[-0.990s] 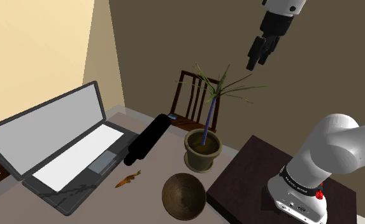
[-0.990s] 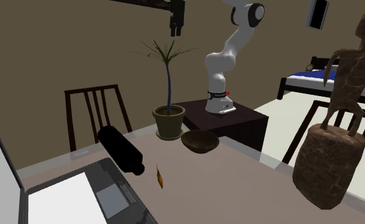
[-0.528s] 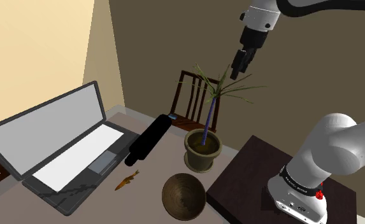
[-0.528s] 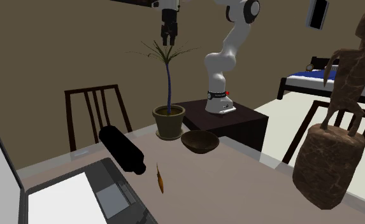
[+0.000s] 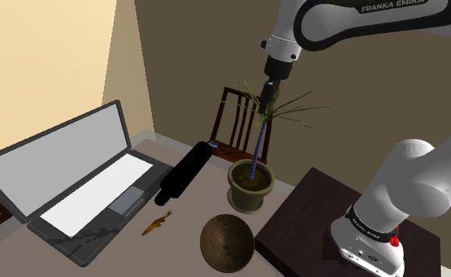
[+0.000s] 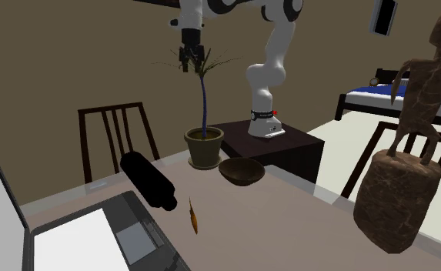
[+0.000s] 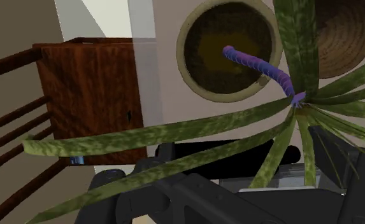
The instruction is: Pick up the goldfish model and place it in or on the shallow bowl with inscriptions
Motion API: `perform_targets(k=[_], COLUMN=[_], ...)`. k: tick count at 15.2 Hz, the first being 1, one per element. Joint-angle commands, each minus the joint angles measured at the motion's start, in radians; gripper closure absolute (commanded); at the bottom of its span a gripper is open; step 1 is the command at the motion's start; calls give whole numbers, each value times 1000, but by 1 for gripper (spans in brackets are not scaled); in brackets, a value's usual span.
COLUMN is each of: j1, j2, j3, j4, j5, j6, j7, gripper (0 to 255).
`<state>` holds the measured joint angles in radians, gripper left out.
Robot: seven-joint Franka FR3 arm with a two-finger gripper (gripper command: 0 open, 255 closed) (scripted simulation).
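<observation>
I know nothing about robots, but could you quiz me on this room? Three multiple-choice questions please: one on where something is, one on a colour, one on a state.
1. Where does the goldfish lie?
A on the table, between laptop and bowl
B on the floor
C on a shelf

2. What colour is the plant's stem?
A white
B red
C purple

3. The laptop is:
A shut
B open
C upside down

Answers:
1 A, it lies on bare tabletop near the laptop's corner.
2 C, the stem rising from the pot is purple.
3 B, its screen stands up.
</observation>
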<state>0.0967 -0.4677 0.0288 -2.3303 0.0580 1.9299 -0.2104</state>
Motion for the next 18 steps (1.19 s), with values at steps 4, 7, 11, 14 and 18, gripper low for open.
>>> perform_targets(k=[4, 7, 11, 14, 18], j1=[44, 67, 95, 113, 134], j2=[168, 269, 404, 505, 637], j3=[0, 5, 20, 35, 62], j4=[30, 62, 118, 167, 244], j5=[26, 44, 67, 81, 92], j6=[128, 190, 259, 301, 346], j7=[-115, -182, -271, -334, -411], gripper=[0, 0, 0, 0, 0])
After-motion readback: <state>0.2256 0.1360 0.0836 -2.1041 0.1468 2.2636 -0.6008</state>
